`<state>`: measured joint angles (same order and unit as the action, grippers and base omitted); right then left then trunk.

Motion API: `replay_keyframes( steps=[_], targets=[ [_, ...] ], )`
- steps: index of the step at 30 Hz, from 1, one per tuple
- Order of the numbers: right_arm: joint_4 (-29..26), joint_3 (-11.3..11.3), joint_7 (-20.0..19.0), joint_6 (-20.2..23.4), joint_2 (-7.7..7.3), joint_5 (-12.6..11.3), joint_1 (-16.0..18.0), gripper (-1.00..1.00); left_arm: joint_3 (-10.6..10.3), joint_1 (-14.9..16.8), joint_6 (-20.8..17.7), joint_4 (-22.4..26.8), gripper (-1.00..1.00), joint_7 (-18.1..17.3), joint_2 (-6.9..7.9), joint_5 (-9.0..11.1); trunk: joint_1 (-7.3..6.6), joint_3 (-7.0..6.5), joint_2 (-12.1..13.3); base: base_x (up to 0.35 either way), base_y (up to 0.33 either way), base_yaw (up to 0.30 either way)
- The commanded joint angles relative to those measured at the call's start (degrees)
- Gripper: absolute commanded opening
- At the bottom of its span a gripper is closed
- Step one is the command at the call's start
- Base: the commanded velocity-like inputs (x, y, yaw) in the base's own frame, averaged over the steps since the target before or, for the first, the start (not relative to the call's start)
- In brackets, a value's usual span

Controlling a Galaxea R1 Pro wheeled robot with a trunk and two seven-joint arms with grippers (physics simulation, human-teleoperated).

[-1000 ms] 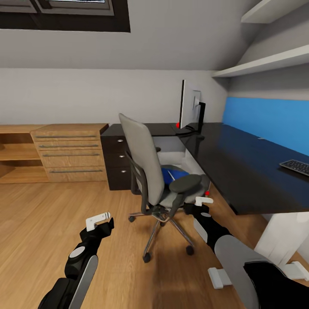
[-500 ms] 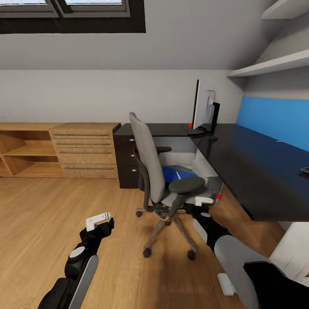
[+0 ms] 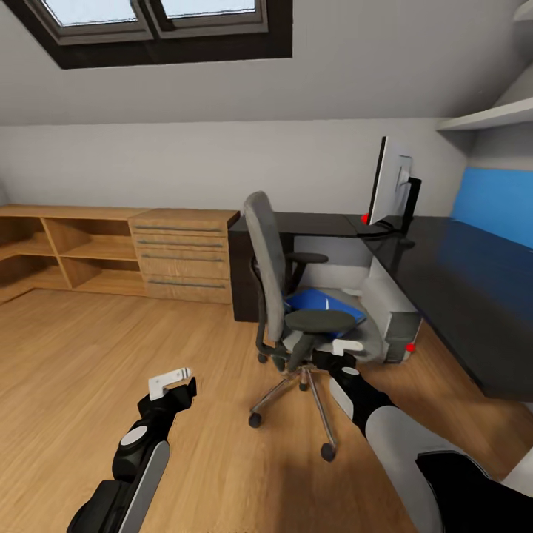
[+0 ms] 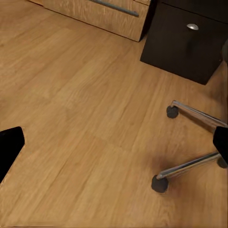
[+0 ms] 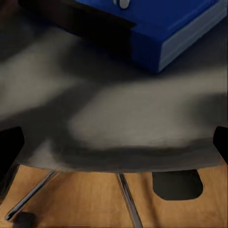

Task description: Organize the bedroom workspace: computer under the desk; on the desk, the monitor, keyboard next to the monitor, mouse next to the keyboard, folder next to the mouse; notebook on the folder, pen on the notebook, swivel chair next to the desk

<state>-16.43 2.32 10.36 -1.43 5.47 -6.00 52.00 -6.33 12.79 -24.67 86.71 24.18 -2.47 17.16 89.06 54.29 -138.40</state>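
The left gripper [image 3: 174, 379] is hanging over bare wood floor [image 3: 66, 355], fingers spread wide. The right gripper [image 3: 342, 354] is reaching toward the swivel chair [image 3: 285, 296], fingers also spread, nothing between them. The blue folder [image 5: 161, 23] is lying on the chair seat. Beyond, the computer [image 3: 392, 318] is sitting under the desk [image 3: 459, 281], the monitor [image 3: 391, 185] standing on top. No writing is legible.
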Motion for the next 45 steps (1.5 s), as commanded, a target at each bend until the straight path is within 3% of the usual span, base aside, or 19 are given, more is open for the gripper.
replay_keyframes(
  steps=[1, 26, 34, 45],
  targets=[
    [0.0, 0.3, 0.2, -0.1, 0.07, -0.6, 0.0, 1.0, -0.1, 0.0, -0.1, 0.0, 1.0, 0.5, 0.01, 0.6, -0.02, 0.05, 0.0, -0.126, 0.113, 0.273],
    [-0.1, 0.3, 0.4, -0.2, 0.19, -0.6, 0.0, 1.0, -0.2, 0.0, -0.1, 0.0, 1.0, 0.5, -0.08, 0.5, -0.02, 0.05, 0.0, -0.023, 0.021, 0.196],
    [-0.1, 0.2, 0.4, -0.2, 0.15, -0.7, 0.0, 1.0, -0.2, 0.0, -0.1, -0.2, 1.0, 0.5, -0.08, 0.5, -0.02, 0.05, 0.0, -0.189, -0.055, 0.003],
    [-0.3, 0.2, 0.4, -0.2, -0.08, -0.6, 0.0, 1.0, -0.1, 0.0, -0.2, 0.0, 1.0, 0.4, 0.0, 0.7, -0.02, 0.05, 0.0, -0.142, -0.039, -0.226]
  ],
)
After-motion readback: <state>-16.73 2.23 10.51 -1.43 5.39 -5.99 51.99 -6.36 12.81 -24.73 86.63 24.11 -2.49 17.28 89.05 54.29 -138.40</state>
